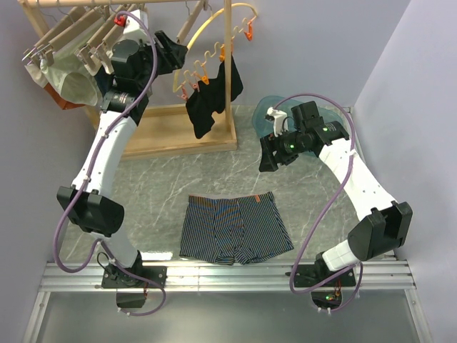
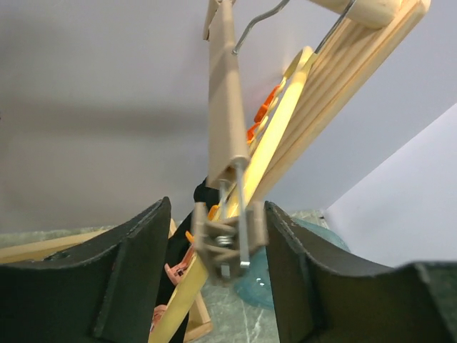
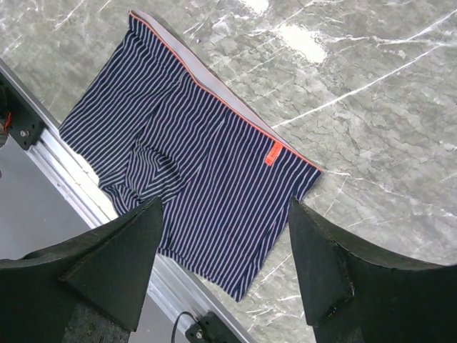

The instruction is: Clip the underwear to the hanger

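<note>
Table (image 1: 164, 179): grey marbled top, carrying everything below, with both arms bolted to a metal rail at its near edge. Wooden rack (image 1: 230, 78): upright post and flat base at the far left of the table, its top rail hung with spare clip hangers. Underwear (image 1: 234, 229): navy with pale pinstripes, grey waistband with an orange edge and a small orange tab; it lies flat on the table between the two arm bases, waistband away from the rail, legs just beside it, untouched by either arm. Pale grey briefs (image 1: 71, 80): clipped up at the rack's left end. Black garment (image 1: 211, 100): hanging from the pegs beside the post. Yellow curved arc (image 2: 278, 128): hung on the rack, with orange pegs (image 1: 248, 30) along it. Hanger (image 2: 227, 107): pale wooden bar with a wire hook, up on the rack, well apart from the underwear. Left gripper (image 2: 217, 207): raised at the rack, jaws spread around the metal clip at the hanger's end, with a gap showing on one side. Right gripper (image 3: 225, 207): above the table, looking down on the underwear, jaws spread, nothing between them.
</note>
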